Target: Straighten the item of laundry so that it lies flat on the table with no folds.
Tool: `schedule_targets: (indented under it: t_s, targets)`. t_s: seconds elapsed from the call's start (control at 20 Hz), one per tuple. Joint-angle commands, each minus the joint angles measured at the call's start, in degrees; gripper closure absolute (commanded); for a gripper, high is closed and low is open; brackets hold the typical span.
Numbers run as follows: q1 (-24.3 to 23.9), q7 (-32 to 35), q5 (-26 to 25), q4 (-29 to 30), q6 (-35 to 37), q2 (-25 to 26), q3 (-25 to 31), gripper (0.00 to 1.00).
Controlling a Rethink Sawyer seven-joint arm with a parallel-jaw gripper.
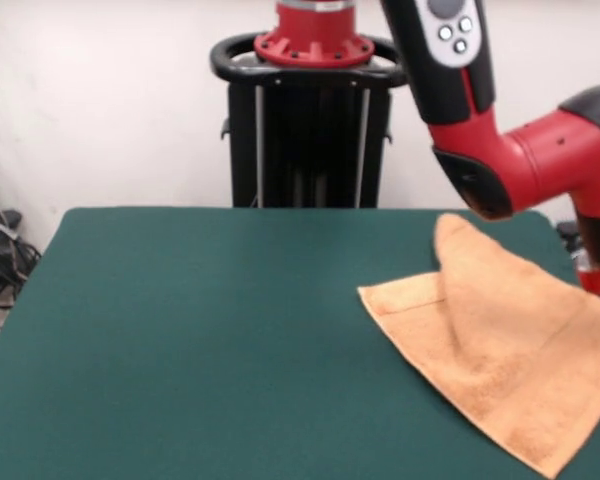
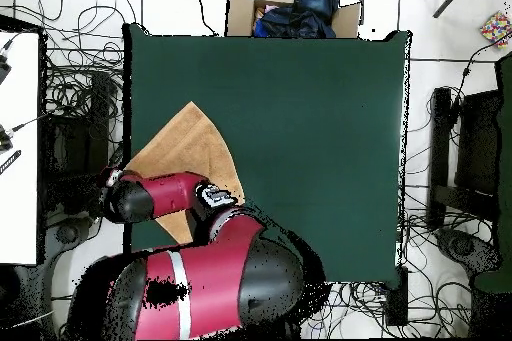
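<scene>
The light orange towel (image 1: 500, 340) lies at the right side of the green table (image 1: 200, 330) in the front view. Most of it is flat, but a fold rises in a ridge to a peak at its far corner. In the overhead view the towel (image 2: 190, 142) lies by the table's (image 2: 320, 137) left edge, and its lower part is hidden under the arm. The red arm's wrist (image 2: 125, 197) hangs over the towel's edge at the table's side. The wrist covers the gripper from above, and in the front view the gripper is cut off at the right edge.
The robot's black pedestal (image 1: 310, 120) stands behind the table's far edge. A cardboard box with dark clothes (image 2: 292, 9) sits past the table's opposite edge. Cables cover the floor around it. A white surface (image 2: 18, 147) stands at the overhead view's left.
</scene>
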Motion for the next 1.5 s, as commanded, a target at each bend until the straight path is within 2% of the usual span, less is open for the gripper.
schedule_targets:
  t_s: [0.05, 0.25, 0.35, 0.4, 0.5, 0.55, 0.65, 0.75, 0.8, 0.85, 0.9, 1.05, 1.15, 1.35, 1.5]
  targets:
    - [4.5, 11.4, 4.5, -5.3, -8.3, 13.6, 7.0, 1.0]
    - [5.7, 9.4, 7.0, -3.9, -3.2, 11.2, 4.4, 1.0]
    - [6.9, 8.3, 8.7, -2.6, 1.9, 8.2, 1.7, 1.0]
    - [6.9, 6.5, 8.9, -1.8, 6.8, 6.0, -0.6, 1.0]
    - [7.9, 1.2, 6.0, 0.8, 17.2, -1.2, -8.5, 1.0]
    - [8.3, -0.4, 4.1, 2.1, 19.6, -3.7, -11.5, 1.0]
    - [12.1, -2.4, 0.9, 1.8, 26.9, -7.5, -19.5, 1.0]
    - [14.4, 1.7, 0.5, 2.6, 31.0, -10.2, -23.9, 1.0]
    - [10.4, 6.6, 4.2, 6.2, 31.7, -11.6, -20.2, 1.0]
    - [6.6, 13.0, 10.4, 10.3, 34.3, -13.0, -16.1, 1.0]
    - [4.1, 14.6, 12.9, 12.5, 34.7, -14.4, -13.2, 1.0]
    - [1.1, 19.0, 21.3, 18.9, 35.2, -19.1, -8.6, 1.0]
    - [1.4, 21.1, 25.9, 22.1, 35.1, -22.6, -7.9, 1.0]
    - [4.9, 25.7, 33.6, 25.3, 39.0, -29.7, -9.8, 1.0]
    - [6.3, 24.8, 33.4, 25.1, 42.4, -32.7, -12.3, 1.0]
